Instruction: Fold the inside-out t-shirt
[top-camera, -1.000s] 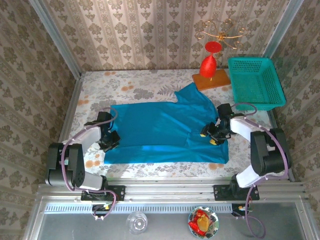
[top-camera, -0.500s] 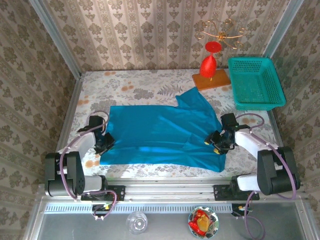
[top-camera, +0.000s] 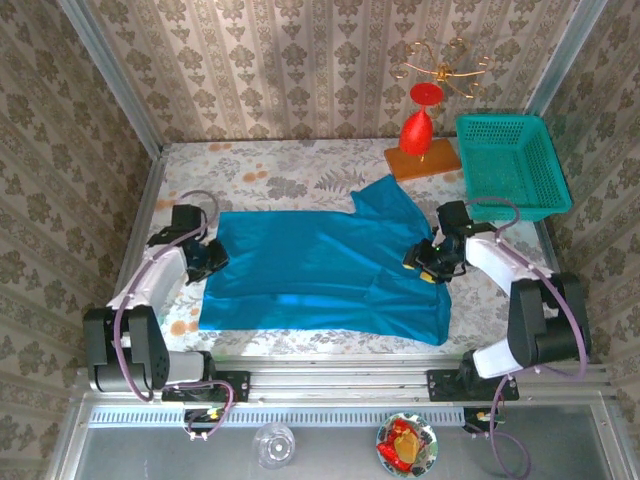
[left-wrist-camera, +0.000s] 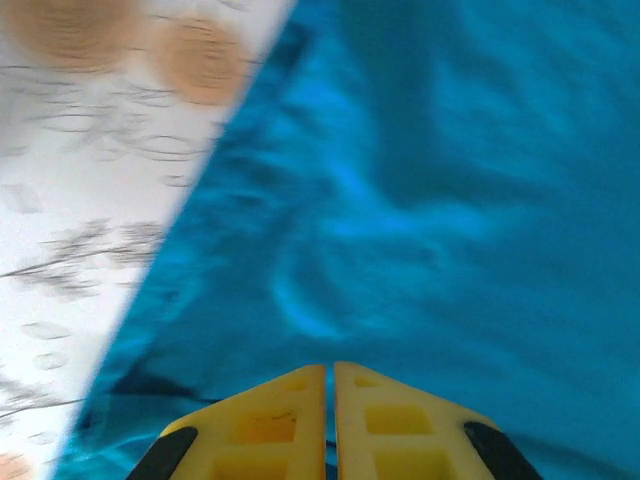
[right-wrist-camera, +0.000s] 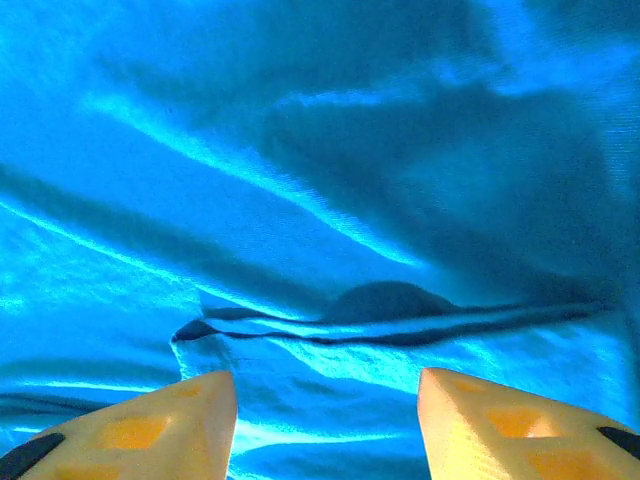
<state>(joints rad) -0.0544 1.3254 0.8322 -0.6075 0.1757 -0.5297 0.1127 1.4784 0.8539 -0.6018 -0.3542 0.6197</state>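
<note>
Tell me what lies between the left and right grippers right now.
The blue t-shirt, spread flat on the table, covers the whole stretch from the left gripper to the right gripper, as the top external view shows.

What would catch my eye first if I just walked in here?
The bright blue fabric t-shirt spread flat mid-table, with the left gripper at its left edge and the right gripper over its right side. At the far right corner sit a teal-green plastic mesh basket and a red goblet-shaped ornament.
</note>
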